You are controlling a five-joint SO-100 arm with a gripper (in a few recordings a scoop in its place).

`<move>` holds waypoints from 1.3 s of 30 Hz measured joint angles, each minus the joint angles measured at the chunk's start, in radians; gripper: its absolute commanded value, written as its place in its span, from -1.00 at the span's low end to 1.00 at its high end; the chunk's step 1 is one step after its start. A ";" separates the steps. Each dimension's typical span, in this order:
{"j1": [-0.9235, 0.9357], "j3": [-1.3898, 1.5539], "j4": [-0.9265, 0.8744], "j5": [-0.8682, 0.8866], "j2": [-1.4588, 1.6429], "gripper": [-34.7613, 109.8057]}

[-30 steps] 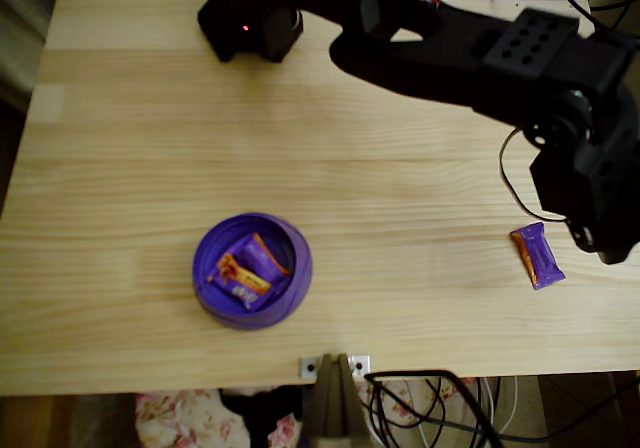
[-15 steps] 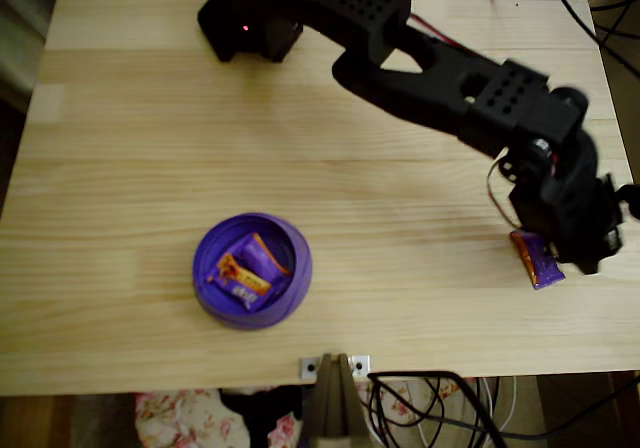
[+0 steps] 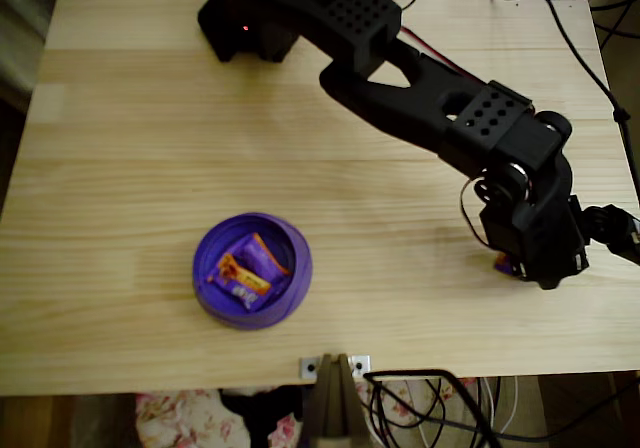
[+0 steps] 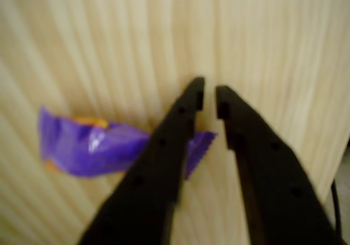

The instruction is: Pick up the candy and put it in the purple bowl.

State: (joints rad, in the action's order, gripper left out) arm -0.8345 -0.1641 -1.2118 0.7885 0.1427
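I see my gripper nearly closed, empty, its left finger hiding part of the blurred candy; purple bowl holds other candies.

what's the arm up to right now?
The gripper is down at the table over a loose candy near the right edge in the overhead view. Its fingers are slightly apart, and the candy lies mostly to one side, not between them. The purple bowl already holds other candies.
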 measured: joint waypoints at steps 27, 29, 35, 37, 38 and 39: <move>0.008 -0.031 -0.265 -0.130 0.143 -0.53; 0.008 -0.031 -0.241 -0.092 0.143 -0.53; 0.023 -0.031 -0.267 -0.087 0.117 -0.53; 0.028 -0.031 -0.267 -0.087 0.097 -0.53; 0.029 -0.031 -0.267 -0.087 0.086 -0.53; 0.031 -0.031 -0.267 -0.087 0.077 -0.53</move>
State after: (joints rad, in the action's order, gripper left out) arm -0.8038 -0.1948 -1.4788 0.7010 0.2194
